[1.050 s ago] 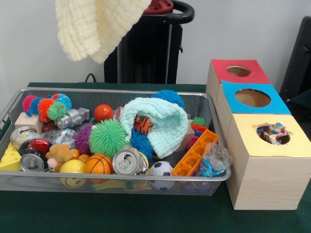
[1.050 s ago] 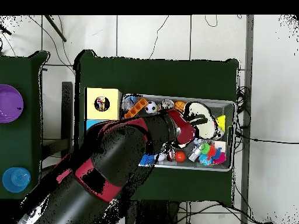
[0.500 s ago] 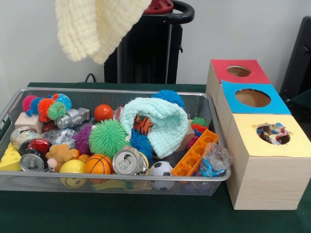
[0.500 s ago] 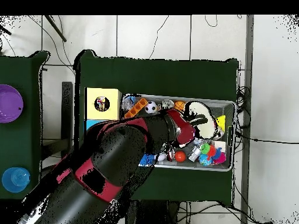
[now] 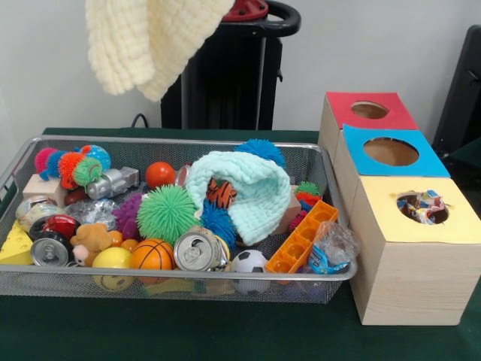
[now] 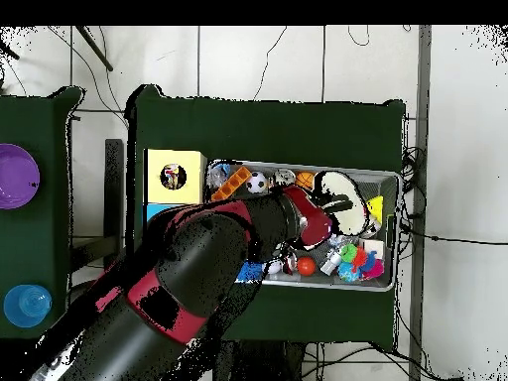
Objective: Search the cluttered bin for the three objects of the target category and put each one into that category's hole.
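The cream knitted blanket (image 5: 146,41) hangs high above the wire mesh bin (image 5: 90,282), light and floppy, best pinched at a bunched fold. The pincer is closed, not spread.

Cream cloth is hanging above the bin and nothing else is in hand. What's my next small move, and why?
Probably carry it sideways toward the boxes without dropping lower. The cream cloth hangs well clear above the bin, touching nothing in it. The yellow hole holds wrappers, so the empty-looking blue hole or red hole seems likelier; which one is right I cannot tell.
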You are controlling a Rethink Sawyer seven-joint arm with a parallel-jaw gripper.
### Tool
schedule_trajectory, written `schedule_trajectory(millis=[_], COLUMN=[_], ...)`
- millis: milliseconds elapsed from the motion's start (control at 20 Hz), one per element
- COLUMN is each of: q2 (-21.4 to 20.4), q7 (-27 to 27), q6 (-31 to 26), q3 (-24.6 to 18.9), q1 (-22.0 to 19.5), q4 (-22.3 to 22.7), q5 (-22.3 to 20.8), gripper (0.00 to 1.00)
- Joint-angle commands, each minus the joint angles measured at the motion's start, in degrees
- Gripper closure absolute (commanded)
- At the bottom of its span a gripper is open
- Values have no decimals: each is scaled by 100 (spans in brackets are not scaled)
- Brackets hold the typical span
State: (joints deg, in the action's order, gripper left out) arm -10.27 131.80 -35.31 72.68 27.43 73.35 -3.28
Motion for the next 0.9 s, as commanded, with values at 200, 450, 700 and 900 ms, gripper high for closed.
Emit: schedule_trajectory(millis=[200,450,700,900], q2=[19,33,29,112], q7=[525,540,552,715], q6=[-548,-548,-543,-364], q3=[-510,-505,-508,-607], q1=[-88,-95,-87,-103], q4=[322,310,329,464], q5=[-99,-93,-90,-57], gripper=[100,100,100,100])
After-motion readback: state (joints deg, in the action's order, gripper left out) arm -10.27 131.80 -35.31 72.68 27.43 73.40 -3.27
